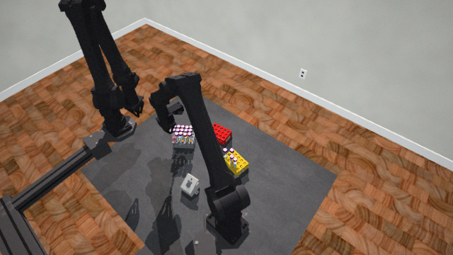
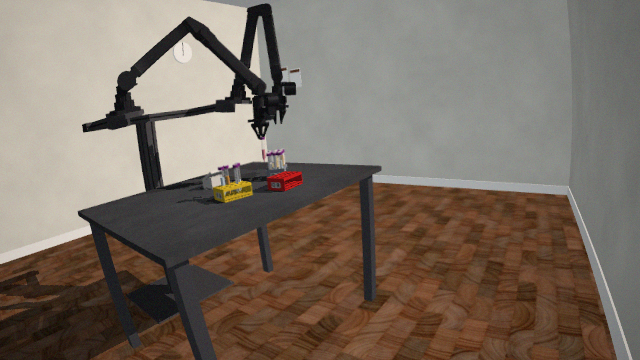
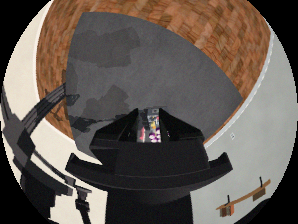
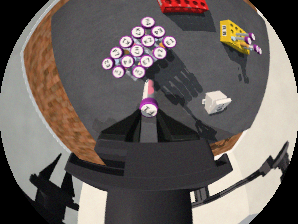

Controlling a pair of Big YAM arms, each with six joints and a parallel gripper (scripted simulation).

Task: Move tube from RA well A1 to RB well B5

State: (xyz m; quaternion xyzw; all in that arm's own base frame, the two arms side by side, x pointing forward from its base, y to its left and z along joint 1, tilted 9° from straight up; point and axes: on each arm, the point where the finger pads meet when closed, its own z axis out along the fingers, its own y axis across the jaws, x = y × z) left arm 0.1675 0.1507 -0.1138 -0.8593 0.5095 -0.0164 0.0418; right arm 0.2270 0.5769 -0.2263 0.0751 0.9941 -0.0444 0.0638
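Right gripper point(image 1: 170, 130) point(image 2: 261, 136) point(image 4: 149, 115): fingers clamped on the capped end of a tube point(image 2: 264, 151) point(image 4: 149, 106). The tube hangs nearly upright, cap uppermost, with pink-red contents, and is lifted out over the bench near the grey rack point(image 1: 184, 145) point(image 2: 278, 171) point(image 4: 134, 78). The marking on its cap is too small to read with certainty.

Left gripper point(image 1: 138, 114) point(image 2: 279, 121) point(image 3: 149, 111) point(image 4: 63, 162): fingers partly apart, nothing between them; positioned above the bench.

Grey rack: purple-capped tubes stand close together in it. Yellow rack point(image 1: 239, 164) point(image 2: 233, 192) point(image 4: 231, 36): four capped tubes are visible in it from above. Red rack point(image 1: 222, 134) point(image 2: 285, 181) point(image 4: 183, 6): located between the other two. White box point(image 1: 191, 185) point(image 2: 212, 181) point(image 4: 216, 102): placed apart from the racks; lamp state cannot be determined.
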